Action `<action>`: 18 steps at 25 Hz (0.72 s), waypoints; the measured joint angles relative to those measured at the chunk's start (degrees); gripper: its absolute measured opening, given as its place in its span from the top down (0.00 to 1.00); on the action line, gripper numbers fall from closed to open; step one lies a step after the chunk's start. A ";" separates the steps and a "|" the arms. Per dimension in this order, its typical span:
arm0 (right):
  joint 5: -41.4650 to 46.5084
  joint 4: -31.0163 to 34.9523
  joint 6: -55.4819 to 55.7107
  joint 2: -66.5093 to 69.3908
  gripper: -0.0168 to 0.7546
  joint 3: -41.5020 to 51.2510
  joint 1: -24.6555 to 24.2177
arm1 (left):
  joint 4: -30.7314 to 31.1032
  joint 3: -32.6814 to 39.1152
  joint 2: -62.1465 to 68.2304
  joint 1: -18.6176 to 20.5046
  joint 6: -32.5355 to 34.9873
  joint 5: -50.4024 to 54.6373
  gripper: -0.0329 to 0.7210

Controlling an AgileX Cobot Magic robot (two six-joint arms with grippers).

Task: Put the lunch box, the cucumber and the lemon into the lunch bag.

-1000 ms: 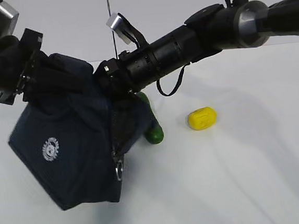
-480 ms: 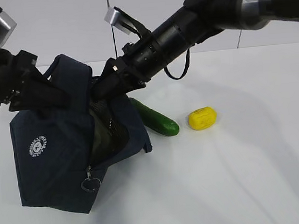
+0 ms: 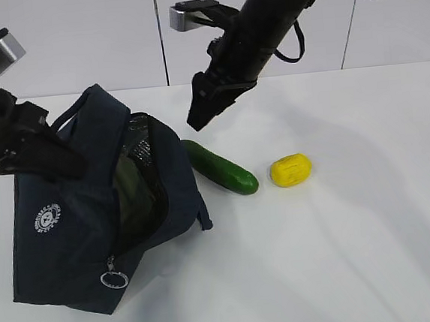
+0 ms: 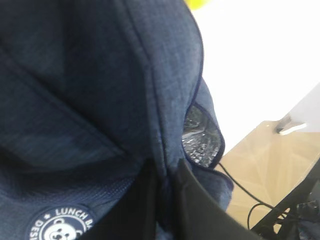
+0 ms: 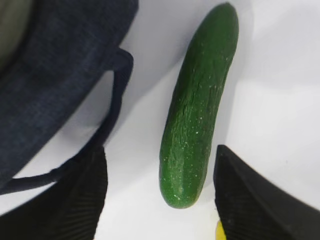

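Your left fingers (image 4: 165, 200) pinch the lunch bag (image 3: 92, 217) fabric; its round logo (image 4: 62, 227) reads "LUNCH B…". Your right fingers (image 5: 157, 195) are spread, empty, above the cucumber (image 5: 197, 107). The lemon (image 3: 290, 169) lies beside it on the desk (image 3: 344, 255).

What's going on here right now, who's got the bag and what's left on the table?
The left end effector is clamped on the fabric of the lunch bag, holding its mouth open. A pale green shape inside looks like the lunch box. The right end effector hangs open and empty above the cucumber, which lies on the table beside the bag. The lemon sits just past it, untouched.
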 joint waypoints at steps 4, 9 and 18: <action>0.12 -5.89 2.28 0.65 0.33 -0.03 -0.04 | 0.88 -0.14 0.00 0.00 -1.03 0.00 0.93; 0.12 -8.24 2.63 3.49 0.33 -0.03 -0.04 | -1.15 -0.36 0.00 0.00 -1.27 -0.10 0.93; -4.11 -9.04 2.63 6.39 0.33 -0.13 -0.04 | -4.00 -0.36 0.00 0.00 -1.27 -0.31 0.93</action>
